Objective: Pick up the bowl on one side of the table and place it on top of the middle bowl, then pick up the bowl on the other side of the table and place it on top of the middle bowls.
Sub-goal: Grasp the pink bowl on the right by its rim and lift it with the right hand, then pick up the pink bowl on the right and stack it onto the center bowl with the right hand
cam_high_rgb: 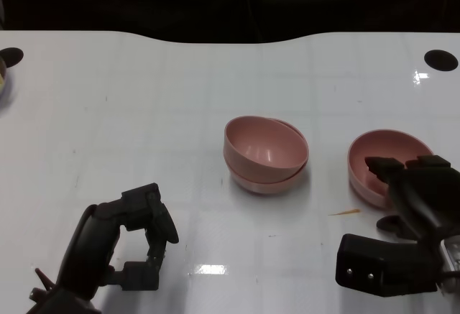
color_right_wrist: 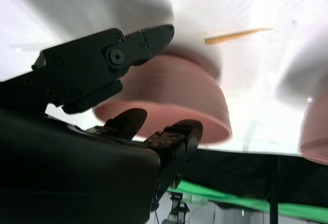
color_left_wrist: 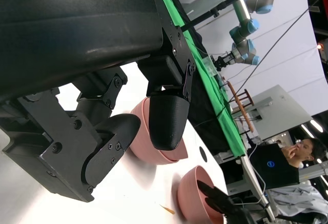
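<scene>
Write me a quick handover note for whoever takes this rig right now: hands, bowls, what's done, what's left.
Left hand: holds nothing, hovering near the table's front.
Right hand: fingers around the near rim of the right bowl; grip not confirmed, bowl apparently on the table.
Middle stack: two pink bowls, top one sits tilted.
Done: first bowl stacked.
Left: lift the right bowl, set it on the stack.

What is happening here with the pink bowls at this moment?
A humanoid robot is stacking pink bowls on a white table. The middle stack already has one bowl sitting, a little tilted, inside another. The right hand is at the side bowl, with fingers over the near rim and reaching inside, but the bowl seems not lifted yet. The left hand holds nothing and sits away from the bowls. A person is visible in the background.
</scene>
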